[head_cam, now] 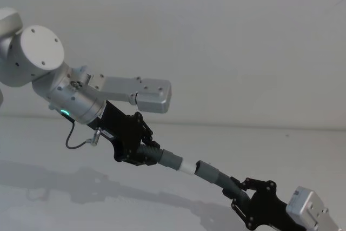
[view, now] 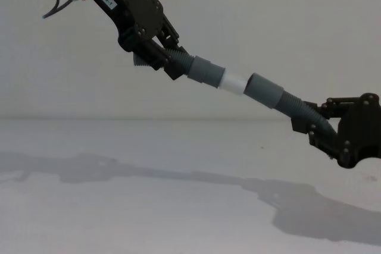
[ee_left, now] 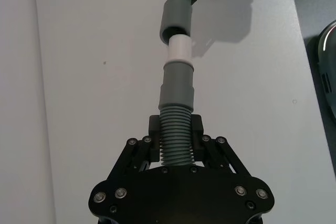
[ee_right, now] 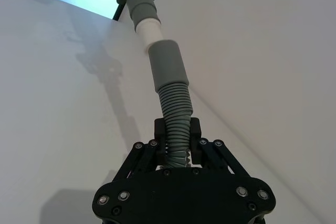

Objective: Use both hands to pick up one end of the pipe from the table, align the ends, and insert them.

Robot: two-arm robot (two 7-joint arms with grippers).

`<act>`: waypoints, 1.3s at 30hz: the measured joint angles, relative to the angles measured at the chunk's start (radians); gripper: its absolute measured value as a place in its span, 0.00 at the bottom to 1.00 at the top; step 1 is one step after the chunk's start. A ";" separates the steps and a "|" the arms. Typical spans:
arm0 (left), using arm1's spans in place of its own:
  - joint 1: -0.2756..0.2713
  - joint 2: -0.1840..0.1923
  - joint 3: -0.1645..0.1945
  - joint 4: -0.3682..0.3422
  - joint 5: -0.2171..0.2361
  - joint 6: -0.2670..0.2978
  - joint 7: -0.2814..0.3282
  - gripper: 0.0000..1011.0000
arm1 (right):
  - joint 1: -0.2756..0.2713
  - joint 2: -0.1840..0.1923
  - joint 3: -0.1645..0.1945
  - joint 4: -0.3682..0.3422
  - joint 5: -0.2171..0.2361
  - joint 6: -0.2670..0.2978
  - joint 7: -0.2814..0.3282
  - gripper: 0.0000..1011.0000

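Black left gripper [view: 172, 63] fingers clench one ribbed dark-grey plastic pipe piece [view: 199, 71]; right gripper [view: 309, 126] fingers clench the other piece [view: 271, 96]; the white tip [view: 232, 82] is just outside the socket.

Head view angled down from above the left gripper [head_cam: 141, 152], chest view side-on across the table [view: 119, 206], each wrist view close behind its own fingers, all sharing the white tip [view: 232, 82].

You have even, soft lighting; arm shadows fall on the table [view: 178, 206]. Pale blue glare tints the right wrist view's corner.
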 joint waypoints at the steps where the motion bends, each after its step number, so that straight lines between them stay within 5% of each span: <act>1: -0.001 0.000 0.001 0.000 0.000 0.000 0.000 0.30 | 0.000 0.000 0.000 0.000 0.000 -0.001 0.000 0.22; 22: -0.015 0.004 0.009 0.000 0.002 0.000 0.008 0.30 | -0.004 0.011 -0.002 0.002 -0.022 -0.035 0.003 0.22; 39: -0.009 0.005 0.011 -0.006 -0.013 -0.006 0.009 0.30 | -0.003 0.018 -0.009 -0.016 -0.027 0.005 0.001 0.22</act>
